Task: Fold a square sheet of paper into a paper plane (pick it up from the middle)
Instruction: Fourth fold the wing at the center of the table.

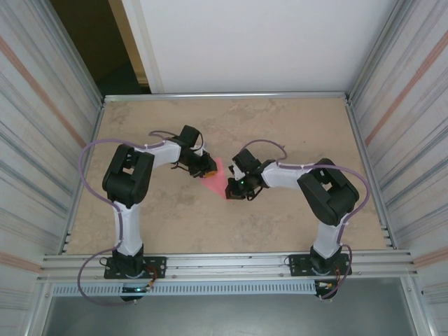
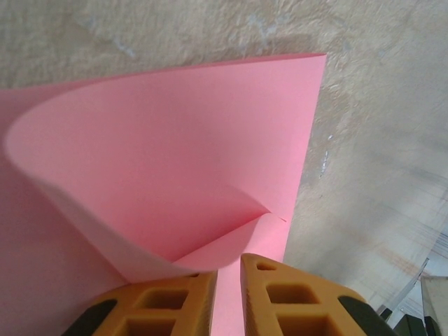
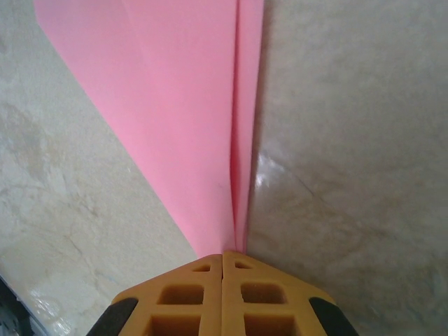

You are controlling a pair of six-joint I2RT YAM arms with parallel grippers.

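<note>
**Item: paper** (image 1: 218,178), pink, part-folded. It lies mid-surface, between the two end effectors, and is well apart from every edge.

**Top view:** both arms reach inward and meet over the sheet. The left end effector (image 1: 201,166) covers the sheet's far-left end and the right end effector (image 1: 236,185) its near-right end, so neither grip can be read from above.

**Left wrist view:** a flap is lifted and curled over the flat layer. The curl runs down into the orange fingers (image 2: 294,297), which stand a slit apart with pink in the gap (part open around the paper).

**Right wrist view:** a raised centre crease runs along the sheet, which narrows to a point. That point enters the fingertips, which are pressed together and pinch the paper.

**Surroundings:** mottled beige surface (image 1: 280,126), ribbed metal side walls (image 1: 42,105), a white back panel (image 1: 259,42), and a rail (image 1: 231,262) along the near edge.
</note>
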